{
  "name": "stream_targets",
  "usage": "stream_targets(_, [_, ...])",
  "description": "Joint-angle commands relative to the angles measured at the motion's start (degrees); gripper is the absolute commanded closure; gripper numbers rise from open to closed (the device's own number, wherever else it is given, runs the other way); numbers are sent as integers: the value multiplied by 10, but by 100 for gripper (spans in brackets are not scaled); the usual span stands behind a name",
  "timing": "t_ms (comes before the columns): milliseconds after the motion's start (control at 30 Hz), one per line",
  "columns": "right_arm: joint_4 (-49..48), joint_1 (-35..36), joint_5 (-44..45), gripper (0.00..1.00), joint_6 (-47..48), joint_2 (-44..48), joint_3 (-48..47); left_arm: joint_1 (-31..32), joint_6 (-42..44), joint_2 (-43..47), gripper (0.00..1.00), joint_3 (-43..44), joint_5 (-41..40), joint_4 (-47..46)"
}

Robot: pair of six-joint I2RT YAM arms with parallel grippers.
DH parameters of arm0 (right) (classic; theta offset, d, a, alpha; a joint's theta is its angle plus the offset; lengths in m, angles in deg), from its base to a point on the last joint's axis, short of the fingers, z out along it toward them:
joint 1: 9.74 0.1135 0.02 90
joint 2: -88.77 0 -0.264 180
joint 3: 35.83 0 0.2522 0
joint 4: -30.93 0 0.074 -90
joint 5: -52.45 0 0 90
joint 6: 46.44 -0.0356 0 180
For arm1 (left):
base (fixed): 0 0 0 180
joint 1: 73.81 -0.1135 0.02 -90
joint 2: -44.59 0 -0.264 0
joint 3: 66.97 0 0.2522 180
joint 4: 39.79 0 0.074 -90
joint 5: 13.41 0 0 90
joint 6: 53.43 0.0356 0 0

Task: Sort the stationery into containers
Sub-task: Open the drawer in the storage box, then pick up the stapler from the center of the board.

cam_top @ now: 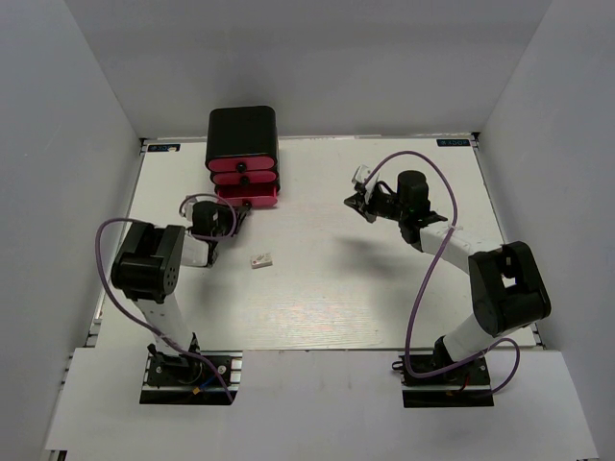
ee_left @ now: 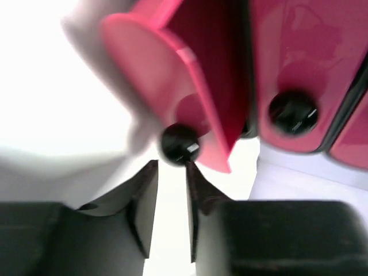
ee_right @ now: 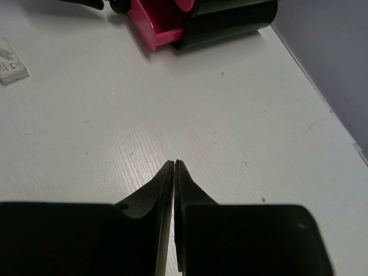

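While the left gripper (ee_left: 171, 168) has its fingers narrowly apart, its tips hold the knob (ee_left: 179, 144) on the pulled-out drawer (ee_left: 167, 63). Opening from there would let go of the round knob. A hard tug might drag the chest (cam_top: 243, 130) away from the far edge of the desk (cam_top: 384, 279). The right gripper (ee_right: 174, 164) is pressed together, empty, over the right half. Count: one chest, three drawers, one eraser (cam_top: 260, 260) lying between the chest and the near edge; nothing else loose shows.
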Motion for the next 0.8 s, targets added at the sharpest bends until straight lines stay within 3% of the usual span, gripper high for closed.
stream_targets(0, [1,-1,-24,91,16,18,11,2,7,46,73,-53,-8,25])
stream_targets(67, [16,-1,-44,84,31,20,9,2,7,70,63,-77,-8,25])
stream_targets(100, [47,1,-66,74,48,18,9,2,7,76,58,-82,-8,25])
stream_targets(133, [64,2,-96,68,76,17,2,2,7,82,43,-82,-8,25])
stream_targets(167, [81,4,-115,63,97,8,-13,2,7,82,36,-89,-8,25])
stream_targets(200, [165,4,-153,57,118,7,-22,2,14,90,31,-89,-3,34])
stream_targets(233, [192,11,-194,45,188,-6,-41,2,14,97,28,-89,-3,40])
stream_targets(267, [217,20,-211,42,212,-19,-62,-4,22,97,27,-83,5,46])
stream_targets(300, [297,23,-242,40,263,-33,-86,-4,29,107,27,-82,12,46])
stream_targets(400, [371,65,-251,38,343,-83,-141,-4,55,153,27,-82,12,98])
stream_targets(467, [399,106,-243,38,376,-107,-165,-4,76,208,27,-82,-3,184])
stream_targets(533, [399,127,-222,38,370,-151,-203,-4,87,250,27,-82,-19,284])
stream_targets(767, [388,231,-147,40,283,-273,-308,-4,104,444,27,-123,-104,484])
